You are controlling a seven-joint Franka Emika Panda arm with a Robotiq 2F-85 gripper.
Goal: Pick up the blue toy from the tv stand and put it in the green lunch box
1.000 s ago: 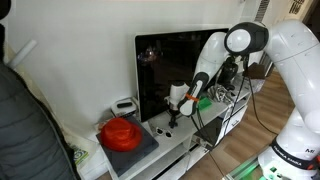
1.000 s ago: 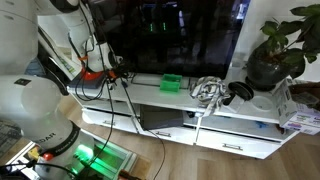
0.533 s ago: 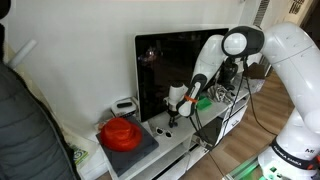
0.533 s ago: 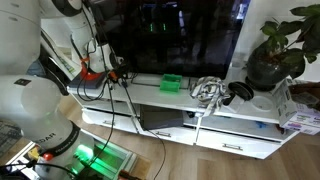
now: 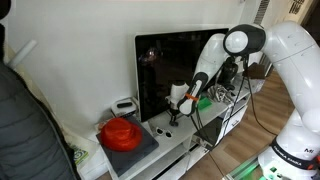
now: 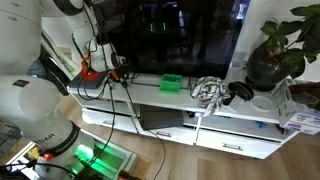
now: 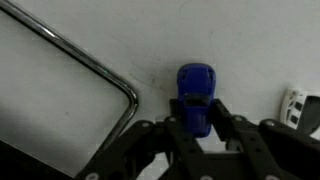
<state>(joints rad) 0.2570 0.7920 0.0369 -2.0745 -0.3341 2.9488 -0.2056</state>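
In the wrist view the blue toy, a small car, lies on the white top of the tv stand. My gripper is shut on its rear half, with a black finger pressed against each side. In an exterior view the gripper is down at the stand's top, in front of the TV. The green lunch box stands on the stand farther along and shows as a green patch behind the arm. The toy is too small to make out in both exterior views.
A chrome bar curves across the stand left of the toy, and a white object sits at the right edge. The black TV stands close behind. A red object, loose cables and a potted plant share the stand.
The jaws have closed from wide open onto the blue toy. The arm has barely moved.
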